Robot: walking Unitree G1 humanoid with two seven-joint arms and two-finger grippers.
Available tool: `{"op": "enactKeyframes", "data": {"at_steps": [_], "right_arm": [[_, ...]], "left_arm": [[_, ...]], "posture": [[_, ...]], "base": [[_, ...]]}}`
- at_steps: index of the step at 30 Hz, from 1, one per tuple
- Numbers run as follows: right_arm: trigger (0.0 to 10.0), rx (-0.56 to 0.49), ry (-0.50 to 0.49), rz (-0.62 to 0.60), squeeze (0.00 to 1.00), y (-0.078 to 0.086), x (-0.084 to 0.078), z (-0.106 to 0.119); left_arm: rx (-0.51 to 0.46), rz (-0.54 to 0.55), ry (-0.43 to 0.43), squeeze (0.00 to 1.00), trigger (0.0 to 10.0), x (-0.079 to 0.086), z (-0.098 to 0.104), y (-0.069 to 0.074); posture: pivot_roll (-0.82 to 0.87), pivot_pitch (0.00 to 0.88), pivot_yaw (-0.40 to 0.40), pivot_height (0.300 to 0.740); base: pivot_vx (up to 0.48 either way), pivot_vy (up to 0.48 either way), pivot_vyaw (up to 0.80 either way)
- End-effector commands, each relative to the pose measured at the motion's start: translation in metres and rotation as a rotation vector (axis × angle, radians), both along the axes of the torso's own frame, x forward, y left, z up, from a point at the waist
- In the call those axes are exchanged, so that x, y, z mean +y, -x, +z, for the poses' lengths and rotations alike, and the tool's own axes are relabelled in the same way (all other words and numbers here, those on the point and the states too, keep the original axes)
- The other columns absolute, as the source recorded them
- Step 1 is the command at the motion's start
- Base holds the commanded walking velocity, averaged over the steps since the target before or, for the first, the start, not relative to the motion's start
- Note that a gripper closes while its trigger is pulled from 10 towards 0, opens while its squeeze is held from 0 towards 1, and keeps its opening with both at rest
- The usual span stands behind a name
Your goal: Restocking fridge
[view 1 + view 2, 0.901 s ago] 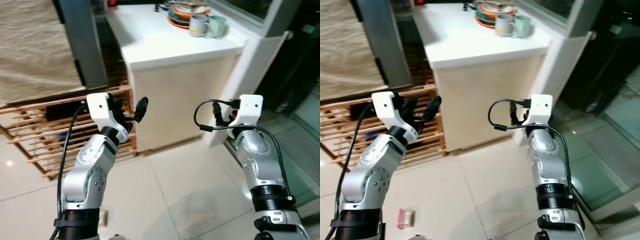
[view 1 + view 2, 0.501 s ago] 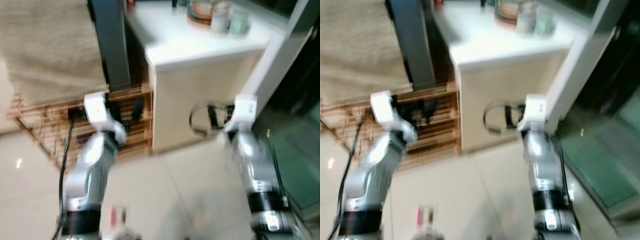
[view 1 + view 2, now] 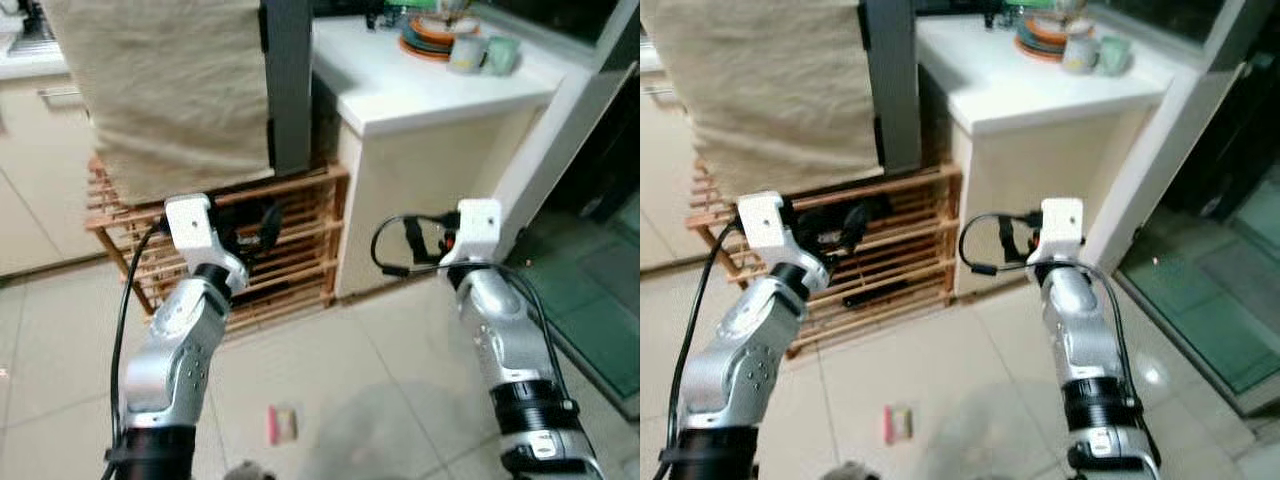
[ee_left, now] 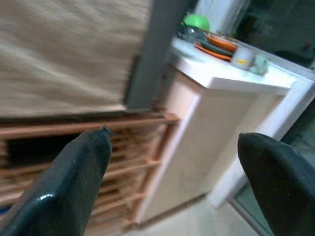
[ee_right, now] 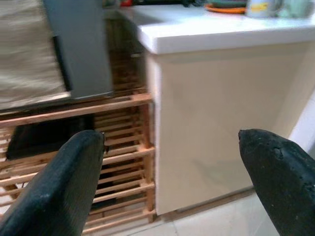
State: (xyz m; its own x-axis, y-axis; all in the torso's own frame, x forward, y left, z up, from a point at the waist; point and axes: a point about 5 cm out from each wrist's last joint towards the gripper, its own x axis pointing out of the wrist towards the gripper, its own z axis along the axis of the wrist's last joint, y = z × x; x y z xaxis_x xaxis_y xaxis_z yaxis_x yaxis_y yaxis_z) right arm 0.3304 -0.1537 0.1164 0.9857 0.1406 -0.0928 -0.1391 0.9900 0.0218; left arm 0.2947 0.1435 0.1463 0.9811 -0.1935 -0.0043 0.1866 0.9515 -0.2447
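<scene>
Oddly, no fridge can be picked out with certainty — the nearest candidate is the dark grey upright panel (image 3: pixel 288 85) standing on top of the wooden slatted rack (image 3: pixel 290 250), with a beige cloth (image 3: pixel 170 90) hanging beside it, and I cannot tell whether that panel belongs to the appliance. Nothing to stock is in either gripper.

The left gripper (image 4: pixel 172 162) is held out in front of the robot, its two black fingers spread wide with only air between them; it points toward the rack and the corner of the white counter (image 3: pixel 440 90). The right gripper (image 5: pixel 172 162) is raised the same way, fingers equally far apart and empty, facing the cream side of the counter cabinet (image 5: pixel 216 123).

On the counter's far end sit stacked plates (image 3: pixel 432 40) and two mugs (image 3: pixel 485 55), well apart from both arms. A small pink packet (image 3: pixel 282 424) lies on the tiled floor (image 3: pixel 350 380) between the arms, near the robot's base. To the right, a white frame (image 3: pixel 560 140) edges a dark glass door.

My judgement: this is an approach stage, with nothing yet fetched. The risks come from walking — a foot could land on the packet and crush or slide on it, and the outstretched fingers could catch the rack's slats or the counter corner if the robot closes in without drawing its arms back.
</scene>
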Motion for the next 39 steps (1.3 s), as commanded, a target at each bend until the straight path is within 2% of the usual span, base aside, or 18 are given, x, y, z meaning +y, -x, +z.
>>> {"op": "enactKeyframes", "data": {"at_steps": [1,7,13,24,25,26,28,39], "right_arm": [[10.0,-0.009,0.024,0.075,0.00,-0.001,0.018,0.004],[10.0,0.008,0.090,0.187,0.00,0.002,0.034,0.000],[10.0,-0.028,0.111,0.309,0.00,0.008,0.050,0.003],[10.0,-0.025,0.127,0.338,0.00,0.010,0.051,0.002],[10.0,-0.026,0.121,0.334,0.00,0.010,0.050,0.002],[10.0,-0.025,0.119,0.325,0.00,0.009,0.049,0.002],[10.0,-0.016,0.119,0.318,0.00,0.009,0.047,0.000],[10.0,-0.004,0.077,0.275,0.00,0.004,0.044,-0.001]], "left_arm": [[-0.003,0.026,-0.040,0.00,10.0,0.005,-0.002,0.000],[-0.015,0.051,-0.110,0.00,10.0,0.004,-0.003,0.000],[-0.014,0.064,-0.124,0.00,10.0,0.005,-0.004,-0.001],[-0.004,0.106,-0.104,0.00,10.0,0.010,-0.006,0.001],[-0.007,0.106,-0.085,0.00,10.0,0.010,-0.006,0.001],[-0.015,0.097,-0.031,0.00,10.0,0.009,-0.004,0.002],[-0.016,0.076,-0.015,0.00,10.0,0.007,-0.003,0.002],[0.000,0.091,-0.055,0.01,10.0,0.012,-0.005,0.001]], "posture": [[-0.03,0.017,-0.046,0.740],[-0.02,0.009,-0.055,0.740],[-0.01,0.000,-0.056,0.740],[0.00,0.000,-0.066,0.740],[0.00,0.000,-0.066,0.740],[0.00,0.000,-0.068,0.740],[0.00,0.000,-0.068,0.740],[0.02,0.000,-0.061,0.740]], "base": [[0.000,0.000,0.52],[0.300,0.000,0.17],[0.476,0.000,0.09],[0.461,0.000,0.49],[0.364,0.311,0.47],[0.000,0.476,0.00],[0.000,0.478,0.00],[0.000,0.480,0.00]]}}
